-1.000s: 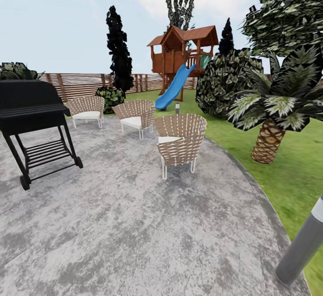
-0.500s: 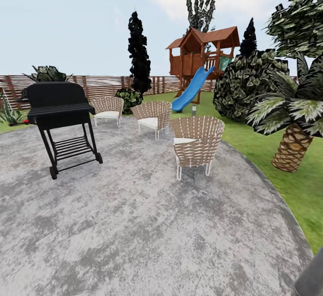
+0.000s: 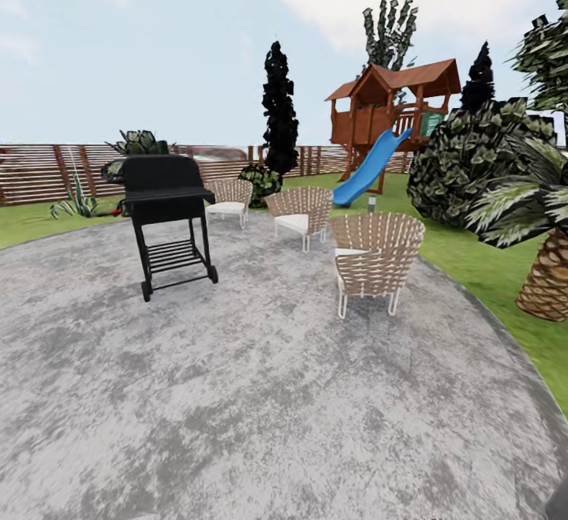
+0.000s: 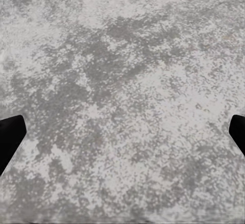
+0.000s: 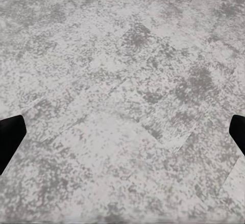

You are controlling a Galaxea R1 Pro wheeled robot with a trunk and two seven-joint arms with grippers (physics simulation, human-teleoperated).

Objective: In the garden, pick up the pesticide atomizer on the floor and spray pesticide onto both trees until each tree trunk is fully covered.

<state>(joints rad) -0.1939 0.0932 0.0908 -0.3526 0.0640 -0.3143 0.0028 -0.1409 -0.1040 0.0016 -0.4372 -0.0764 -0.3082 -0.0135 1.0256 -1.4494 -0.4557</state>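
Note:
The garden lawn curves around a grey stone patio, with the brown slat fence behind it. A tiny dark thing with a red spot lies on the grass just behind the grill's left side; it is too small to tell whether it is the pesticide atomizer. One thick mottled tree trunk is in view at the right edge. My left gripper is open over bare patio stone, its black fingertips at the frame's edges. My right gripper is open the same way, with nothing between its fingertips.
A black grill on wheels stands on the patio's left. Three wicker chairs sit toward the lawn. Beyond are a wooden playhouse with a blue slide, bushy shrubs and a scaly palm.
The head view has swung to the left, so the grill, chairs and playhouse slide rightward in the picture. The grey bollard lamp has almost left the bottom right corner. More fence shows at left.

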